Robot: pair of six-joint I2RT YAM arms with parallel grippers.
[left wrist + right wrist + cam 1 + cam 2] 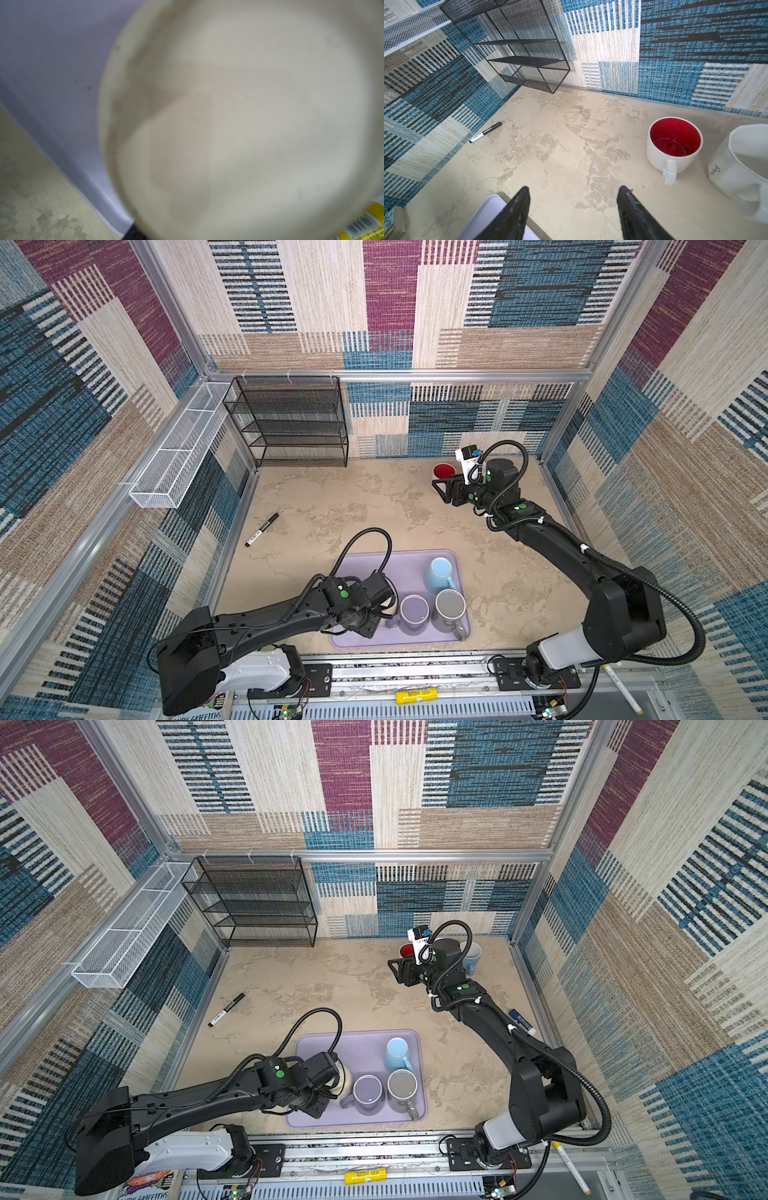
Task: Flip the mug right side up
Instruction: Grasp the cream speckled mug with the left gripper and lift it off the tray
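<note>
Far left, a marker lies on the desk, well apart from anything that matters here. My worry starts at the left arm, bent over the left end of the lavender tray. The cream mug, which I take to be the one to turn, sits on that tray right under the wrist. It fills the left wrist view as a blur, so close that I cannot say whether I am looking at its base or its mouth.

The left jaws are hidden beneath the wrist in both top views and do not show in the wrist view. I cannot tell whether they are clenched on the mug or only around it. That is the main risk: lifting on a grip I cannot verify. Glazed ceramic is probably slick, and a shallow or off-centre pinch could let the mug swing or drop mid-flip, chipping it or shoving the tray.

Just beside it to the right stands the lavender mug, then the grey mug, with the light blue mug farther back. Turning the cream mug in place could knock the lavender one, so I would lift it clear first.

Further right, the right jaws are released with nothing between them, hovering over bare desk near the red-lined mug and the white mug. They are well apart from the tray, and only a careless sweep would topple those two.
</note>
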